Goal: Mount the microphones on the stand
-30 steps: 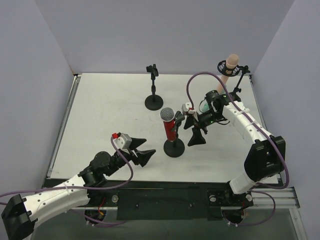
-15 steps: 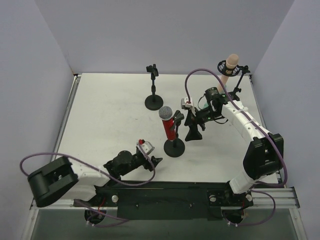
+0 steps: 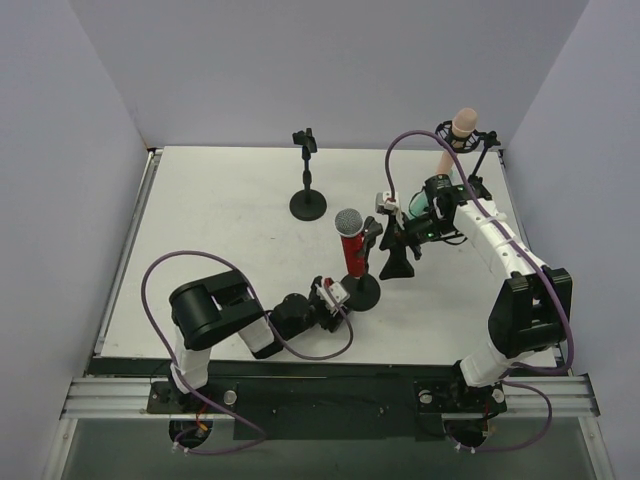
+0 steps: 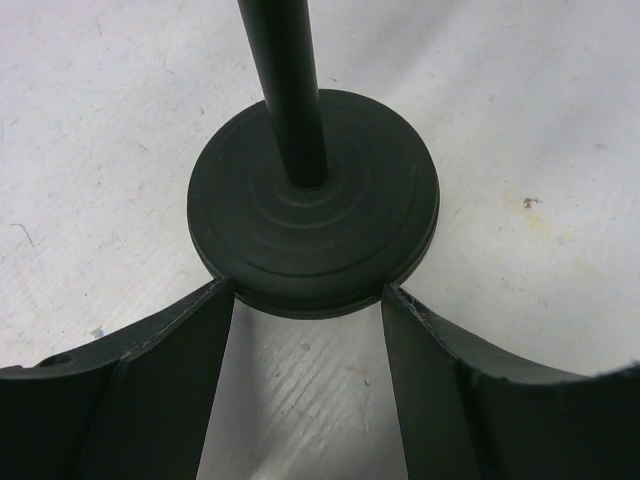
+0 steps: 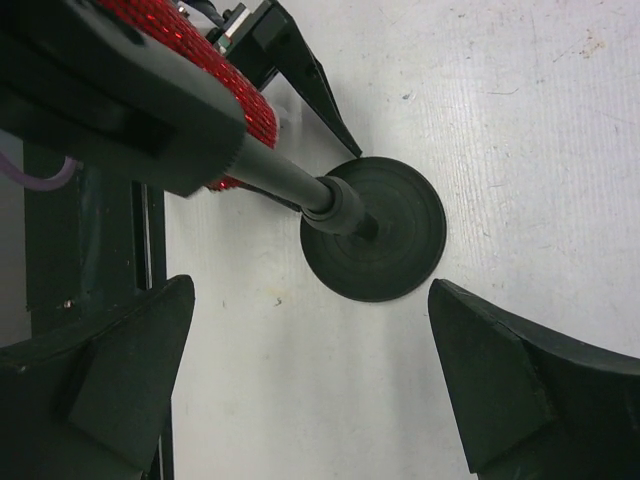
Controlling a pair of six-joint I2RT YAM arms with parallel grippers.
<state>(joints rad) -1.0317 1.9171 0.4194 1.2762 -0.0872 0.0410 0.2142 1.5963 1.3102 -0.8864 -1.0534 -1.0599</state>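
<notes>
The glittery red microphone [image 3: 350, 243] with a silver mesh head sits clipped on a black stand with a round base [image 3: 362, 292]. My left gripper [image 3: 340, 293] is open and low on the table, and its fingertips [image 4: 222, 292] meet the near rim of that base [image 4: 312, 215]. My right gripper [image 3: 386, 250] is open and empty just right of the red microphone [image 5: 190, 50], above the base [image 5: 375, 243]. The peach-pink microphone [image 3: 460, 127] sits in a stand at the back right. The mint green microphone [image 3: 414, 208] lies partly hidden behind my right arm.
An empty black stand [image 3: 308, 178] with a clip on top stands at the back centre. The right arm's purple cable [image 3: 392, 170] arcs over the table. Grey walls close in the left, back and right sides.
My left arm folded back and its gripper moved right, down to the red microphone's stand base. The stand and microphone shifted slightly right. My right gripper drew back a little to the right.
</notes>
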